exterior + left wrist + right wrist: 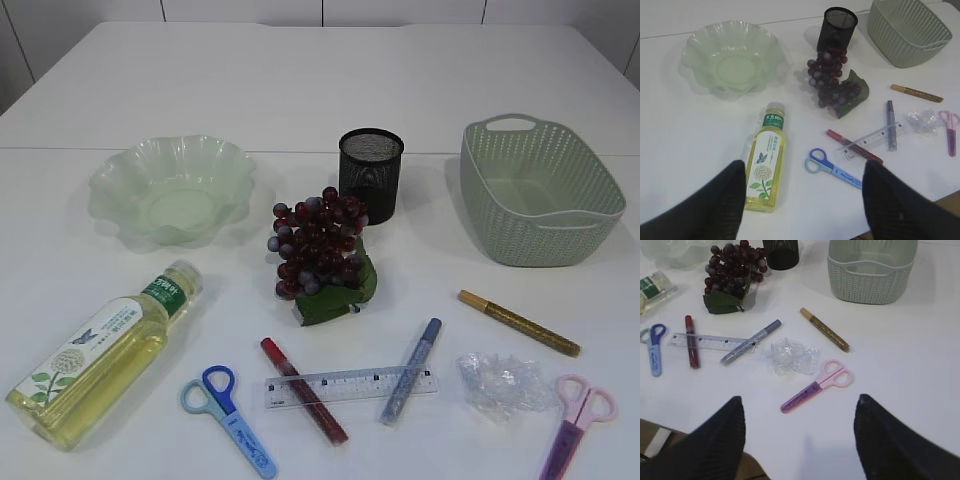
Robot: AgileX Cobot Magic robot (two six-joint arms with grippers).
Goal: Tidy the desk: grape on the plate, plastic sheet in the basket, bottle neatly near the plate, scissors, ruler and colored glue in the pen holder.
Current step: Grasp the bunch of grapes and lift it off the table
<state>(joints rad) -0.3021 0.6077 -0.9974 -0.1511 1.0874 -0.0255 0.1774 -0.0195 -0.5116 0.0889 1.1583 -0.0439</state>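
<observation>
Just ahead, bottle [765, 170] well below open left claw [805, 200] fingers

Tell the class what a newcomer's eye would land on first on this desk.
Most likely the dark bunch of grapes on its green leaf at the centre, in front of the black mesh pen holder. Next come the pale green scalloped plate at back left and the green woven basket at back right. Along the front, a yellow bottle lies on its side at far left.

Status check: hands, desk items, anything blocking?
Left hand and right hand open, empty. Grape off the plate; pen holder and basket unfilled. Nothing blocking.
</observation>
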